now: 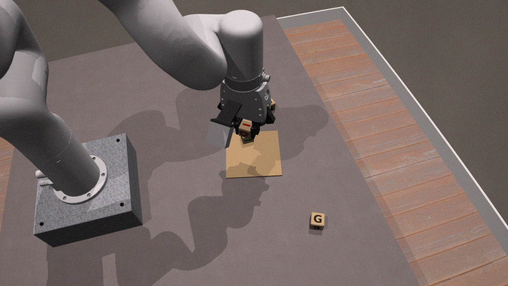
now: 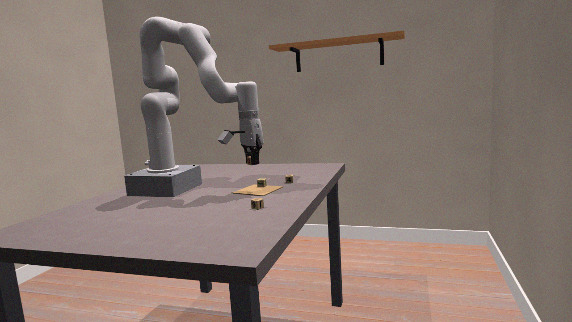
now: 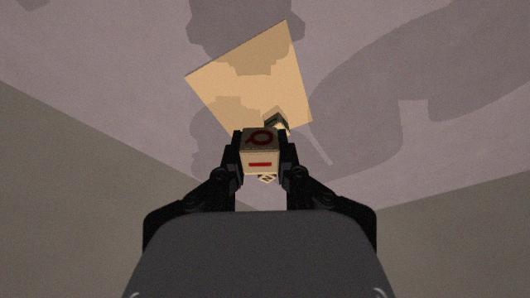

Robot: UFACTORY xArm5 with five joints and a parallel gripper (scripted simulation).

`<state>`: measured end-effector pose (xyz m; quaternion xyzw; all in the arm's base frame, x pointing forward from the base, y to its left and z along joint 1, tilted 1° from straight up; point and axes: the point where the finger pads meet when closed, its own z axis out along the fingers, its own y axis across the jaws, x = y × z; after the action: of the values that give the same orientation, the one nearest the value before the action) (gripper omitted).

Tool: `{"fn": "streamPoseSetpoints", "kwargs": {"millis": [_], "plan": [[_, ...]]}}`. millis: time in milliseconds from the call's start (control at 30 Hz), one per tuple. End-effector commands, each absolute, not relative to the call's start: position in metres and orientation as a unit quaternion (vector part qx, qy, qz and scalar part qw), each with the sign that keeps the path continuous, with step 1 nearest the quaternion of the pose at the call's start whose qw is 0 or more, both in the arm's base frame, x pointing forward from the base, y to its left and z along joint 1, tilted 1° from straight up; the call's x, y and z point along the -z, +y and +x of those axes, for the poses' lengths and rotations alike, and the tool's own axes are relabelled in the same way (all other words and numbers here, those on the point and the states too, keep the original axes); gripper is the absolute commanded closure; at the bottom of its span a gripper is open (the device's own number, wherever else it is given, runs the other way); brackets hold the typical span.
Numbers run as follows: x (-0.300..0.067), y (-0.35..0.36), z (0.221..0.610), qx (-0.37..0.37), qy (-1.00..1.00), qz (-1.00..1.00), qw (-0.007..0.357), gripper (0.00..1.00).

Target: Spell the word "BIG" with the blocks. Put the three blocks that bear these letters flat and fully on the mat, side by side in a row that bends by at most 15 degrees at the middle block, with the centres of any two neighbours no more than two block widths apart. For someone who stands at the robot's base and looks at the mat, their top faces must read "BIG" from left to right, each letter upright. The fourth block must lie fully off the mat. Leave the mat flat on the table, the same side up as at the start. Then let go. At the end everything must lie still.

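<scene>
Gripper (image 1: 248, 130) (image 2: 252, 158) (image 3: 260, 141), one: clamped on a block with a red bar on top (image 1: 245, 128) (image 2: 249, 160) (image 3: 259, 151), raised above the table.
Green-marked block (image 1: 247, 140) (image 2: 261, 183) (image 3: 276, 121), one: on the mat (image 1: 262, 163) (image 2: 255, 191) (image 3: 257, 84), below the gripper; top letter mostly hidden.
G block (image 1: 317, 220) (image 2: 257, 203), one: off the mat, well apart from the gripper.
Fourth block (image 1: 272, 104) (image 2: 289, 179) (image 3: 267, 178), one: off the mat, top letter seemingly N.

wooden wall shelf (image 2: 338, 40), black brackets (image 2: 381, 52), plank floor (image 1: 397, 142) (image 2: 380, 280), white baseboard (image 1: 426, 110) (image 2: 400, 229)
</scene>
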<state>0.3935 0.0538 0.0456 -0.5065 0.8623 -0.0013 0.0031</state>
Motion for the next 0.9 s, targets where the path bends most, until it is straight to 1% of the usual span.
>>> {"fn": "streamPoseSetpoints", "kwargs": {"millis": [0,33,500,567,600,867], "plan": [[-0.0467,0.0542,0.3951,0.002,0.881,-0.472,0.005,0.73],[-0.0468,0.0545,0.3954,0.002,0.900,-0.436,0.005,0.73],[-0.0469,0.0557,0.3970,0.001,0.969,-0.249,0.005,0.73],[-0.0469,0.0557,0.3970,0.001,0.969,-0.249,0.005,0.73],[-0.0470,0.0560,0.3973,0.000,0.978,-0.208,0.005,0.73],[-0.0470,0.0566,0.3982,0.000,0.995,-0.102,0.005,0.73]]}}
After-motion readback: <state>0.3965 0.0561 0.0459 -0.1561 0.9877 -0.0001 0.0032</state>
